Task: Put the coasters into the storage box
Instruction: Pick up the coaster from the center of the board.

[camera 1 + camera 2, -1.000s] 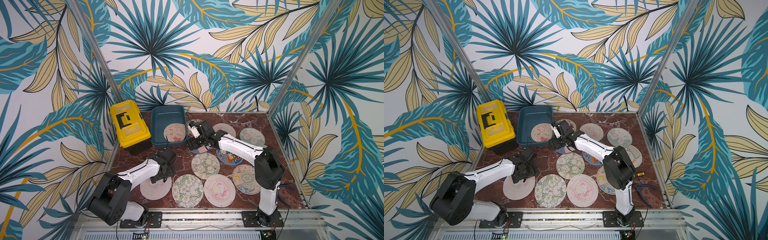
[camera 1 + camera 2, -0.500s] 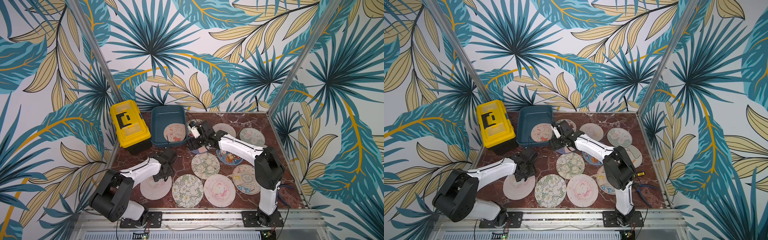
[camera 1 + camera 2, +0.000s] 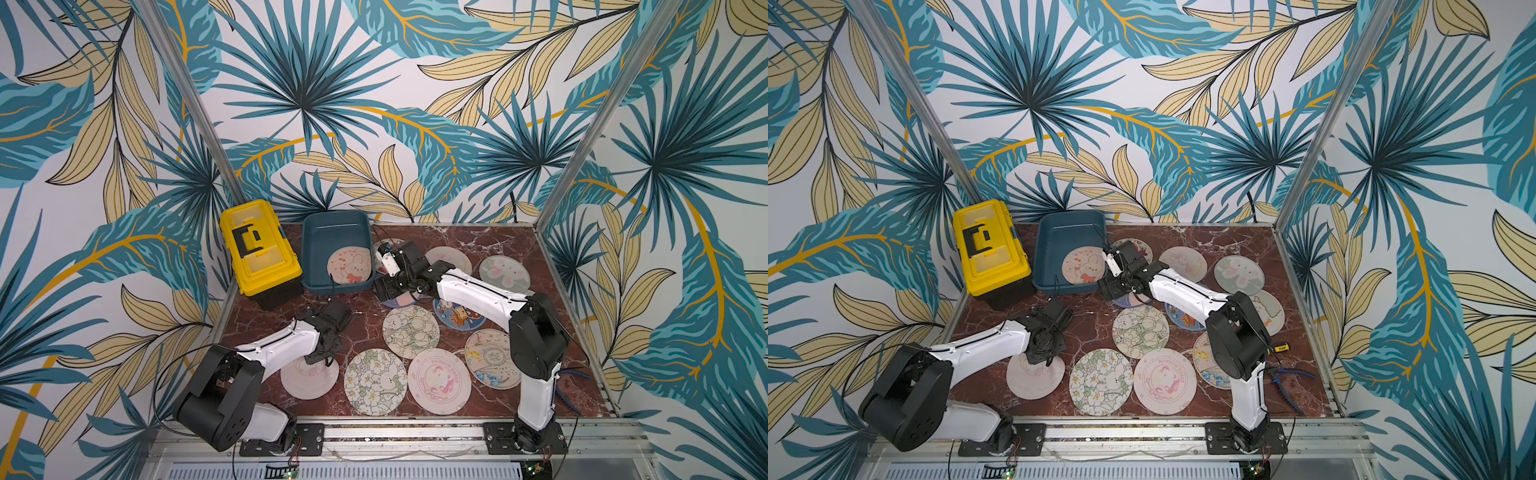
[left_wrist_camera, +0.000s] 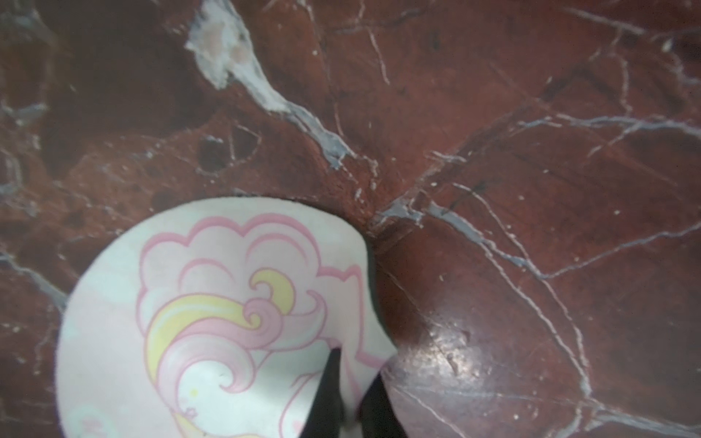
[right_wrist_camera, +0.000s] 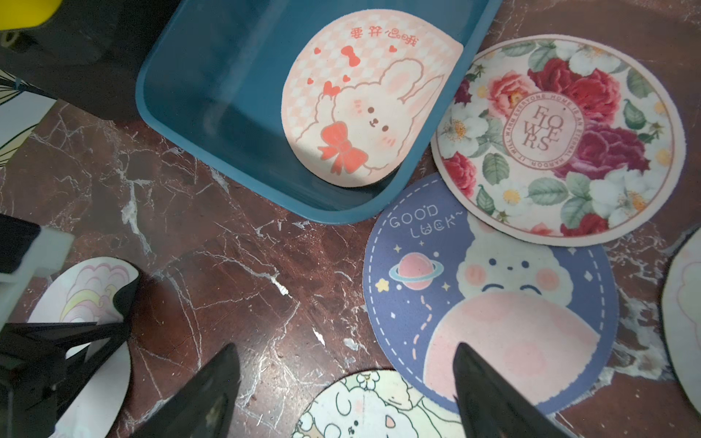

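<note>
Grip looks decent here: the left hand [image 4: 351,390] is pinched fully closed on the rim of the pale pink coaster [image 4: 212,322]. The edge at its fingertips curls up off the table [image 4: 493,151] while the rest of the disc lies flat. Makes sense to me, since these things are too thin to grab any other way, so you nip the edge and peel.

The storage box [image 3: 332,237] sits well ahead of that hand, past its fingertips, with bare table between. The right hand [image 5: 349,386] hangs wide open holding nothing, one finger over the blue coaster [image 5: 493,303] beneath it, and the box's corner is just beyond its fingertips. I'd guess it's parked there to take that one next.

One bunny coaster [image 5: 364,113] is already in the box, its edge riding up the wall nearest the right hand. The other coasters [image 3: 376,382] lie spread flat around both hands.
</note>
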{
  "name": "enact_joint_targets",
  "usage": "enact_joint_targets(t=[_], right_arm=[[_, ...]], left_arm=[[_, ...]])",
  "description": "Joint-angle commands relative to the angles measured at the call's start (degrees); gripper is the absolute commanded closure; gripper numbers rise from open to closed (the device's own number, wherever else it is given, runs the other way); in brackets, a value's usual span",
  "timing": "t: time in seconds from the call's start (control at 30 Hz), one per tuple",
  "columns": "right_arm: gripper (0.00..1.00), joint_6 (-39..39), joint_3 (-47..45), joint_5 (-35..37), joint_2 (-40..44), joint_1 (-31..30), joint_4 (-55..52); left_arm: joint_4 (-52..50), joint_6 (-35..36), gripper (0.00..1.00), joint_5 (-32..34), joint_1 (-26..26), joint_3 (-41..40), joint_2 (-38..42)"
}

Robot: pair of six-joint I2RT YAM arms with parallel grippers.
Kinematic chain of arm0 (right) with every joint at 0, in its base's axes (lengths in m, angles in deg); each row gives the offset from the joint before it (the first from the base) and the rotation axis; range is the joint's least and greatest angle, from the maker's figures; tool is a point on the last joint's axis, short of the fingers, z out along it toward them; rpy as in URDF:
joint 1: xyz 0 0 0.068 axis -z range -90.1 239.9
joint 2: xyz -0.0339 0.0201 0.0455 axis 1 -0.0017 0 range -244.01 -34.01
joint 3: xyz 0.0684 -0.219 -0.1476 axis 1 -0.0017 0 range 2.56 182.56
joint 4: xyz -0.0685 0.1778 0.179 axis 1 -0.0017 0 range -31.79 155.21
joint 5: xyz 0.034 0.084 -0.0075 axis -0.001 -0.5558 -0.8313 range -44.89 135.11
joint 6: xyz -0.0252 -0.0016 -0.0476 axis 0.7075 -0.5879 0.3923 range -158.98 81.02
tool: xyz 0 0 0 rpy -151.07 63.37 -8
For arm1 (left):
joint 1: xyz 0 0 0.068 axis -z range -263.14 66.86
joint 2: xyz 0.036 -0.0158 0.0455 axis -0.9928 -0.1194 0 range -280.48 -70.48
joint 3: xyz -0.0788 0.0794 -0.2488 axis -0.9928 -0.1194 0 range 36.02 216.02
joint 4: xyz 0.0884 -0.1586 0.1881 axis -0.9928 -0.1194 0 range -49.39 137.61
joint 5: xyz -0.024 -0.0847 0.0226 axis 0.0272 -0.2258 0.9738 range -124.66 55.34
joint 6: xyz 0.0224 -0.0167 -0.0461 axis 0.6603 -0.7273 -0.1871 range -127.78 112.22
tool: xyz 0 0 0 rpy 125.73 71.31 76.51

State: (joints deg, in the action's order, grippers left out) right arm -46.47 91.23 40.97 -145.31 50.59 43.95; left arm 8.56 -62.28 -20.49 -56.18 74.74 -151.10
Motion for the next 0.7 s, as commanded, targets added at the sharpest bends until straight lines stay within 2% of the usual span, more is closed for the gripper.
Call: enact_joint_targets(t=[0.0,0.37,0.67], right_arm=[[0.12,-0.6,-1.0,0.0,1.4,-0.2,0.1],[0.12,-0.3,-1.8,1.1,2.1,-0.2,-0.4],[0.11,-0.8,-4.7,6.6,3.1,0.0,-0.1]], left_arm=[[3.7,0.5,1.0,-3.1,0.3,-1.7,0.1],[3.2,6.1,1.0,-0.3,0.9,3.5,6.8],[-1.8,9.4,1.0,4.1,3.9,12.9,6.6]])
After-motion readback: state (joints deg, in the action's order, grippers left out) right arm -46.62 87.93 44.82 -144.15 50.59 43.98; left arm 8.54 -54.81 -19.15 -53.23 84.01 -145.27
